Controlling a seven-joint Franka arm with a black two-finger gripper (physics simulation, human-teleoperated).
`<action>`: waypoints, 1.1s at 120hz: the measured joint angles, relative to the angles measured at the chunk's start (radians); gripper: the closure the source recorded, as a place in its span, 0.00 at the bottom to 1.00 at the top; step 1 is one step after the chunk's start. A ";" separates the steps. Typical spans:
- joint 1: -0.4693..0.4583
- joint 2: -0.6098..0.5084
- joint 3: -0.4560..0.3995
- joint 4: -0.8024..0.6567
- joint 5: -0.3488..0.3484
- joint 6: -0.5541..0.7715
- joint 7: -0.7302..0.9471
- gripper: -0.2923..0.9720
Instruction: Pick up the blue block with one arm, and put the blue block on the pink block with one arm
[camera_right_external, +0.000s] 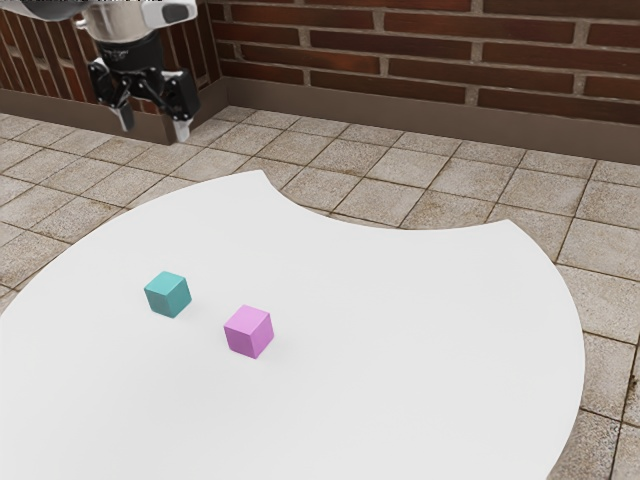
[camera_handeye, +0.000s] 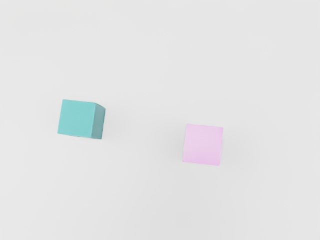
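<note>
On the table (camera_right_external: 400, 350), the blue block (camera_right_external: 167, 294) lies well below the released, empty end effector (camera_right_external: 153, 125).

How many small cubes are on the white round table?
2. The teal-blue cube lies toward the exterior view's left; the pink cube lies apart, at its right. None seems hidden.

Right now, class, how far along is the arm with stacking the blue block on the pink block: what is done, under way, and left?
Done: nothing yet. The blue block sits on the table, apart from the pink block. In hand: the gripper hangs open and empty, well above both blocks. Left: descend, grasp the blue block, lift, set it on the pink one.
</note>
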 joint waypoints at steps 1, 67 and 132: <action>0.000 0.000 0.000 -0.001 0.000 0.001 0.000 0.23; 0.163 -0.155 -0.006 -0.578 -0.013 0.243 -0.043 0.23; 0.279 0.122 0.005 -0.700 -0.022 0.731 -0.024 0.23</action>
